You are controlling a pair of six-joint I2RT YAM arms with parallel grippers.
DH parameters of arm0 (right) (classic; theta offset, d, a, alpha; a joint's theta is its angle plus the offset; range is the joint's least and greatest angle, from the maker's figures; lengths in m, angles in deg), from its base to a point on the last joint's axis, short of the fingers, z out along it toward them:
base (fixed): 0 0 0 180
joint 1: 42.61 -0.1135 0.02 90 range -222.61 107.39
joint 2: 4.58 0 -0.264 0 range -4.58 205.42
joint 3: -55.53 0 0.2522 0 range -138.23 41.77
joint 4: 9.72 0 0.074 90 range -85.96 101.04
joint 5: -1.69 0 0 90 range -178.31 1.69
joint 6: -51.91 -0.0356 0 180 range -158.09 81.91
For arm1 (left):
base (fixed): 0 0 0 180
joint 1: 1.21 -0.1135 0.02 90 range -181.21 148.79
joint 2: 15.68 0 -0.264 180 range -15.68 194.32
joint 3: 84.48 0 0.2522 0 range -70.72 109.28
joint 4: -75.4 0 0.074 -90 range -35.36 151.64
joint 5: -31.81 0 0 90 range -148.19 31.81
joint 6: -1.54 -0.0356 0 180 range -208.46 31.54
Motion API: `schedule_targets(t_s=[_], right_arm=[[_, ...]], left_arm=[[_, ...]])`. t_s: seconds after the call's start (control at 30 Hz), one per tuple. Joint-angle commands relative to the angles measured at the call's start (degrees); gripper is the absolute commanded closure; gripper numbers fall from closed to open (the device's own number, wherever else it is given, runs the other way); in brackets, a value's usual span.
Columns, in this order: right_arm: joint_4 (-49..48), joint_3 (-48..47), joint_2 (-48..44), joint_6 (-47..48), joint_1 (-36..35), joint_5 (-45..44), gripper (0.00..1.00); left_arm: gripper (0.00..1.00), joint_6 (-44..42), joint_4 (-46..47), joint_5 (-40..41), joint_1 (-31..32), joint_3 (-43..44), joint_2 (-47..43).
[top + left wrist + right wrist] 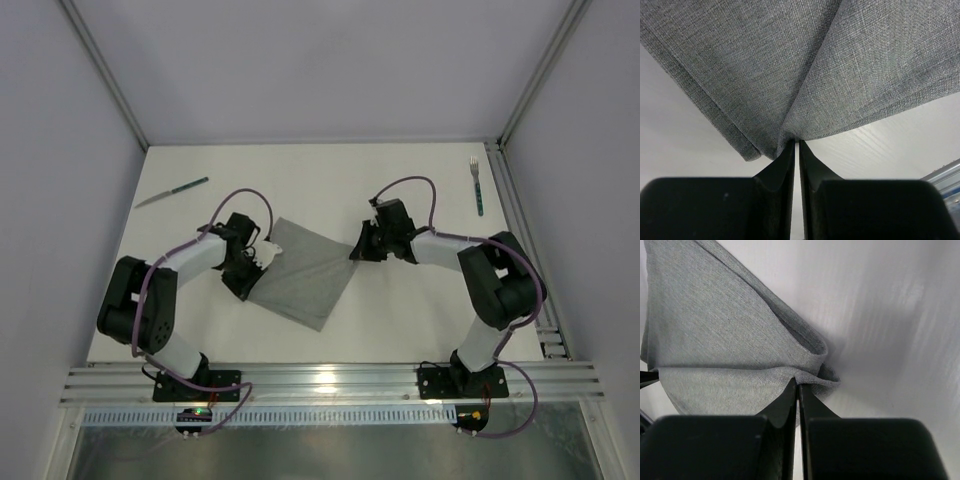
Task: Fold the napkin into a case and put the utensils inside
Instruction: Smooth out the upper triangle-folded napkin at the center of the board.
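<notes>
left pincer [795, 143] and right pincer [796, 384] are closed, each gripping opposite sides of the grey napkin [305, 275] on the bench [400, 190].

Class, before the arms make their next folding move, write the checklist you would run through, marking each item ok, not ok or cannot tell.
1. Grip of left jaws on the napkin corner: ok, shut on cloth.
2. Grip of right jaws on the opposite corner: ok, shut on cloth.
3. The knife lies clear of the cloth, far left: ok.
4. The fork lies clear of the cloth, far right: ok.
5. Cloth narrowed to a pouch: not ok, it is a broad sheet.
6. Layer edges aligned: cannot tell.
</notes>
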Motion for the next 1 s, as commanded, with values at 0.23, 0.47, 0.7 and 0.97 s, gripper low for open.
schedule_targets(t_s=[0.23, 0.47, 0.7, 0.97], right_arm=[[-2.48, -3.70, 2.55, 1.40, -0.10, 3.96, 0.90], [9.64, -8.00, -4.21, 9.65, -1.24, 1.16, 0.63], [19.15, -5.91, -9.84, 14.50, -14.83, -6.58, 0.60], [16.43, -3.53, -7.38, 10.11, -25.67, -9.30, 0.58]], left_arm=[[0.92, -0.80, 1.32, -0.61, 0.35, -2.03, -1.61], [0.91, -1.50, -4.21, -5.96, 0.18, 1.84, -5.13], [0.88, -2.56, -7.83, -8.09, -2.01, 3.87, -7.86], [0.79, 0.60, -2.64, -0.80, -3.60, 4.12, -3.64]])
